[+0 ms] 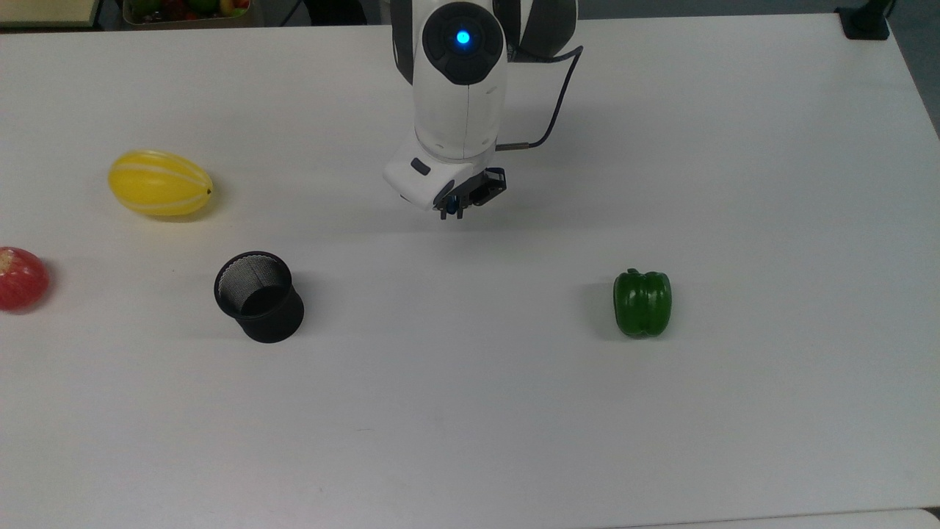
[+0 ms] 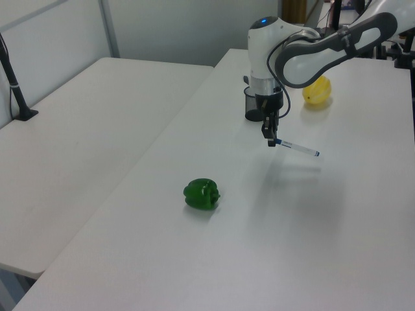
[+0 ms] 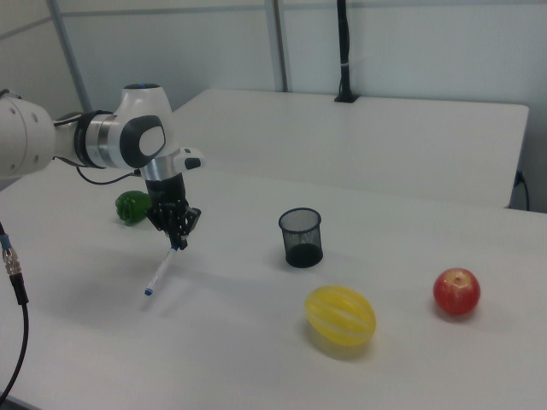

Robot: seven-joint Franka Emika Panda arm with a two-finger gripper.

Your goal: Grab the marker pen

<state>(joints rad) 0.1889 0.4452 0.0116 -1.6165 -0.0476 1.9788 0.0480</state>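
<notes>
Holding: marker pen [image 2: 295, 147] clamped at its blue-capped end, jaws closed on it, gripper [image 2: 270, 138] above the table [image 2: 337, 214].
Pen position: lifted off the surface, slanting away and down from the jaws; about as far from the black mesh cup [image 2: 255, 105] as from the green pepper [image 2: 201, 194].
Step, as judged: pick made, set-down under way.
Next move, as judged: open the jaws, releasing the pen onto the table.
Hidden: barrel under the arm in the top view, blue at the gripper [image 1: 450, 211] alone visible; contact of pads unclear.

Top view: overhead, looking down on table [image 1: 470, 441]. Left view: oblique from pepper [image 2: 201, 194] end. Right view: oblique from apple [image 3: 456, 291] end. All share claw [image 1: 449, 213], cup [image 1: 259, 296] beside it.
</notes>
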